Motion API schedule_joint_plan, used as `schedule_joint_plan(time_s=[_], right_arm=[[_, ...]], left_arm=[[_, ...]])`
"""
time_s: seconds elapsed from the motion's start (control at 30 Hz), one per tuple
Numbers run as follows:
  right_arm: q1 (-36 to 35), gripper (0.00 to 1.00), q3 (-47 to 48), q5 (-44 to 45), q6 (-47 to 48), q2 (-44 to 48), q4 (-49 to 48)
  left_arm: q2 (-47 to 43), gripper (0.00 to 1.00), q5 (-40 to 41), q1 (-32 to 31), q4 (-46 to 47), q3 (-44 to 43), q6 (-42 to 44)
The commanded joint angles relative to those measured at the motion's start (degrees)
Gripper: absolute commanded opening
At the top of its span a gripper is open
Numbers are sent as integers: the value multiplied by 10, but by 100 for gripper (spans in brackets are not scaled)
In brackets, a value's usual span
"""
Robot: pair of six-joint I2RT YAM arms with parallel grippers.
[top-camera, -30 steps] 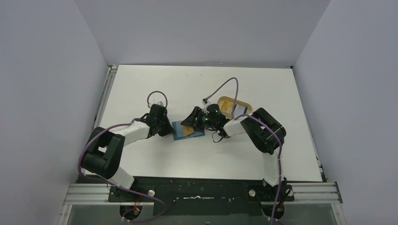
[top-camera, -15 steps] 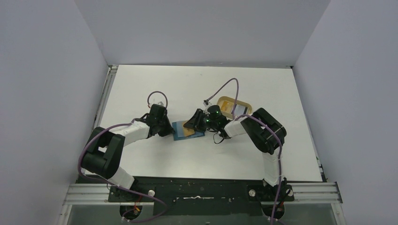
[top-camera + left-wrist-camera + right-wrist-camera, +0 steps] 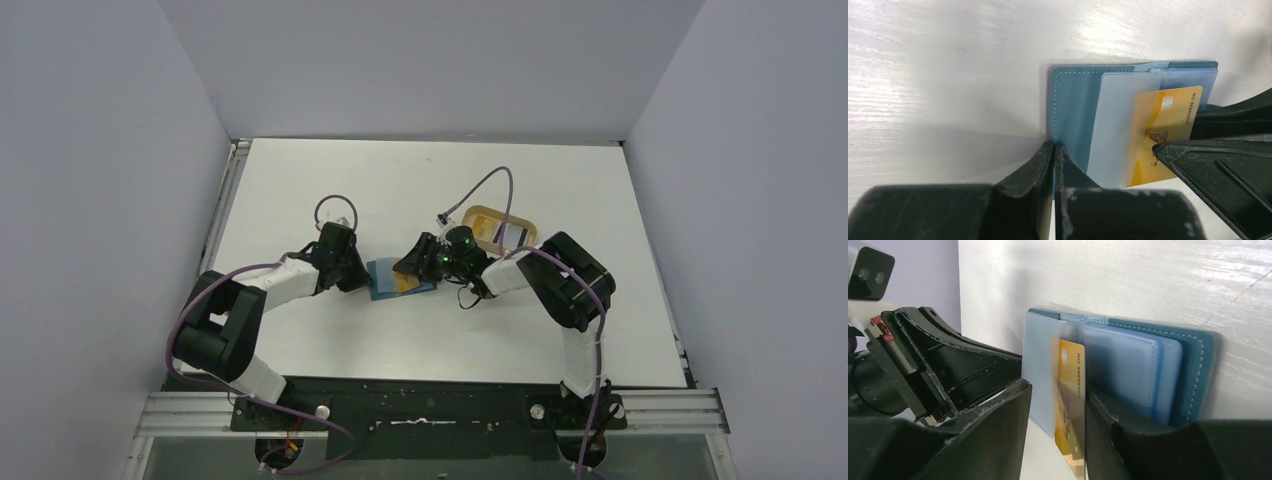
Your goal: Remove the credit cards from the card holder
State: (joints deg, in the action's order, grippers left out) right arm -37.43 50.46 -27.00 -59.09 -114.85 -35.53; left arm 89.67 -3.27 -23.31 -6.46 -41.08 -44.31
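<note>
Noted R gripper (image 3: 412,262) nudged slightly rightward, toward tray side, vs a sec ago — card holder (image 3: 385,281) itself stayed put. Found yellow card (image 3: 1163,132) partway out of clear sleeve (image 3: 1113,125), one end sticking past sleeve's edge w/ printed digits exposed, other end still tucked inside. Saw holder lying open and flat on table (image 3: 948,75), pale-blue inside up, between both arms at mid-table. Read R jaws as apart, straddling card and sleeve: one finger seemingly against card's face, bare gap on other side in right wrist view, so not clamped yet. Judged that stance as set up for a pinch on exposed end, then a pull along sleeve's length. Found L gripper (image 3: 1054,150) w/ jaws fully together, tips pressed at holder's edge opposite card's exit — prob. to pin holder so it wouldn't drag along w/ card. Spotted white card (image 3: 508,232) w/ dark bands already in tan tray (image 3: 480,212), just beyond R wrist; took that as drop spot, w/ at least one card done. Couldn't tell whether more cards sat in other sleeves.
</note>
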Motion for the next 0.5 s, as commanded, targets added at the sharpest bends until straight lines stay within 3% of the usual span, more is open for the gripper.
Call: schedule_joint_plan(time_s=[0.0,0.1,0.2,0.47], right_arm=[[9,41,-26,58,36,-5,83],[8,36,-21,73,43,-3,115],[9,24,-19,87,48,-1,141],[15,15,-33,96,57,19,163]], left_arm=[[4,0,1,-4,-37,1,18],[5,0,1,-4,-37,1,18],[4,0,0,-4,-37,1,19],[5,0,-2,-4,-37,1,21]])
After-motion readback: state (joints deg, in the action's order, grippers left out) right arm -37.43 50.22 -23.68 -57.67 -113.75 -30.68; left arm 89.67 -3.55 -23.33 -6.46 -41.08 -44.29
